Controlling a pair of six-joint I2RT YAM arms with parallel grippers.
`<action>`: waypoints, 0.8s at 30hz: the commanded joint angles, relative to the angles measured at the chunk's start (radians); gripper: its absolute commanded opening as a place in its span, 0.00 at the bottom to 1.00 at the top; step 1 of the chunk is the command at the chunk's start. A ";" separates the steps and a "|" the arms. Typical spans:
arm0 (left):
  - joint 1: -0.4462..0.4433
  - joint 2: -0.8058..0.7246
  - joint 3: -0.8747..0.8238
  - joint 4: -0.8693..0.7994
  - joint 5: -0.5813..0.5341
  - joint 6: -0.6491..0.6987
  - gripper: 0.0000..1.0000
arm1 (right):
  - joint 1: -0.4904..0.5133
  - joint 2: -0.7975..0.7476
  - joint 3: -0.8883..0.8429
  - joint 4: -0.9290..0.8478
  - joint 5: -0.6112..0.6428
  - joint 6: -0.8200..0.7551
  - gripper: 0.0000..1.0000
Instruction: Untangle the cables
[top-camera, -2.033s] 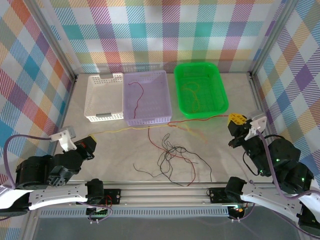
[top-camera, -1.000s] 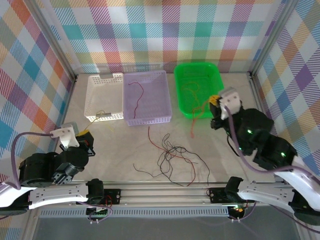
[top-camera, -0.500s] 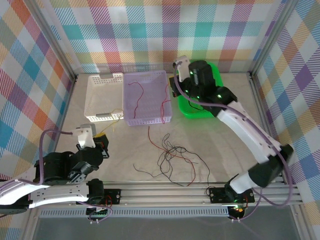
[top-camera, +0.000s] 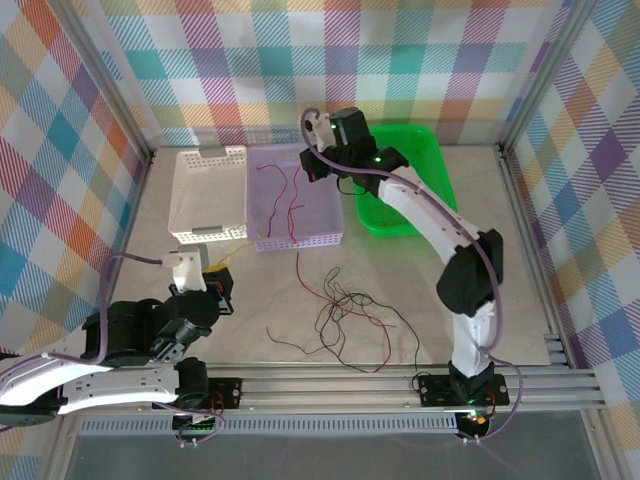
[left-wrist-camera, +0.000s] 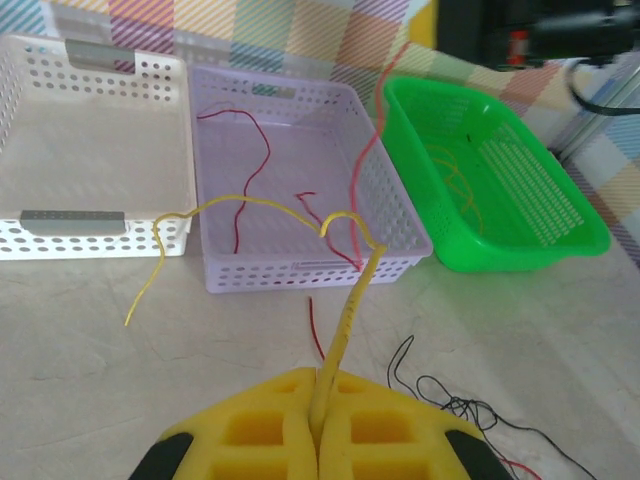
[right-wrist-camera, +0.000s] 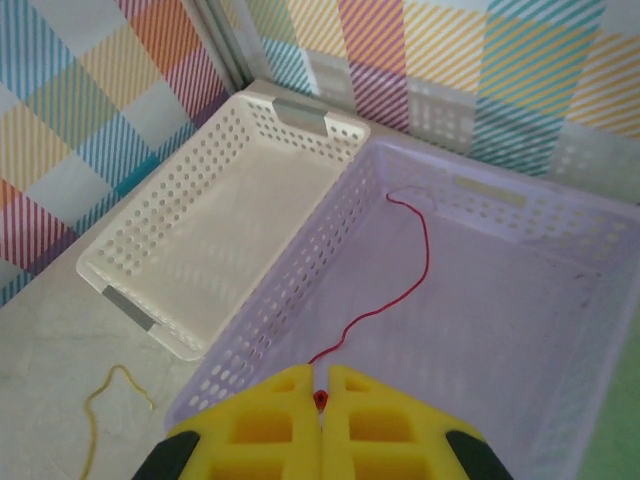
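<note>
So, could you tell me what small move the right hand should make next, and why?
Probably open the right hand and release: it is shut on a red cable hanging into the lilac basket, where a second red cable already lies.

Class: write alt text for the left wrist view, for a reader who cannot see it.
The left gripper, shut, pinches a yellow cable trailing toward a white basket, a lilac basket holding red cables and a green basket. Black cables lie tangled at lower right.
</note>
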 joint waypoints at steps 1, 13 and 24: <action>0.004 0.046 0.028 0.050 0.033 0.034 0.00 | -0.008 0.101 0.096 -0.048 -0.037 0.021 0.00; -0.036 0.120 0.134 0.110 0.077 0.062 0.00 | -0.031 0.323 0.319 -0.193 -0.002 0.006 0.00; -0.112 0.238 0.237 0.117 0.042 0.089 0.00 | -0.101 0.515 0.625 -0.372 0.004 0.096 0.00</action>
